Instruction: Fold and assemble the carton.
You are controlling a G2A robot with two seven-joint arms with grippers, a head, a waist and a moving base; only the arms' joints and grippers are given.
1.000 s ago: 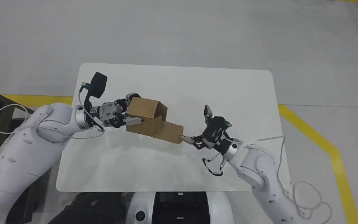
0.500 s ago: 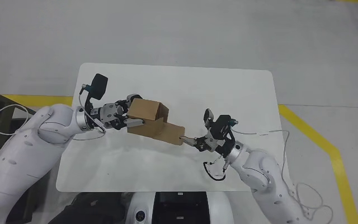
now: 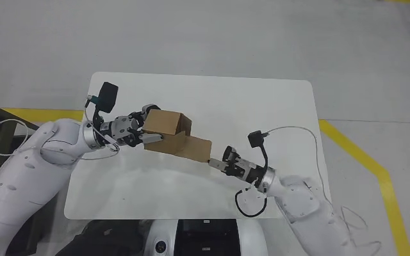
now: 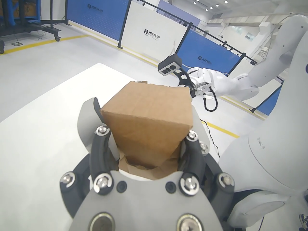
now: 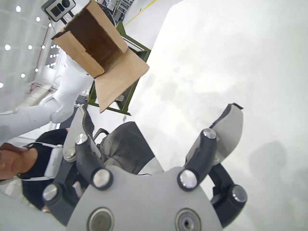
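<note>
The left gripper (image 4: pixel 144 111) was pinched on the carton (image 3: pixel 168 125), one finger pressed to each side wall at the box's end. It held the box over the middle of the table (image 3: pixel 269 102), toward the table's left side. That grasp looked chosen to steady the body and leave the other end free. In the right wrist view the box's mouth gaped toward that camera, its dark inside showing. One long flap (image 3: pixel 195 149) hung unfolded from the mouth and sloped toward the table's near right part.

The right gripper (image 5: pixel 156 110) stood there with its fingers spread and nothing between them. It was just beside the flap's free edge, and whether a finger touched the cardboard could not be told. The wide spread probably served to take or push that flap, which seemed to be the step in hand. With the mouth unclosed, the assembly was judged well short of done.
</note>
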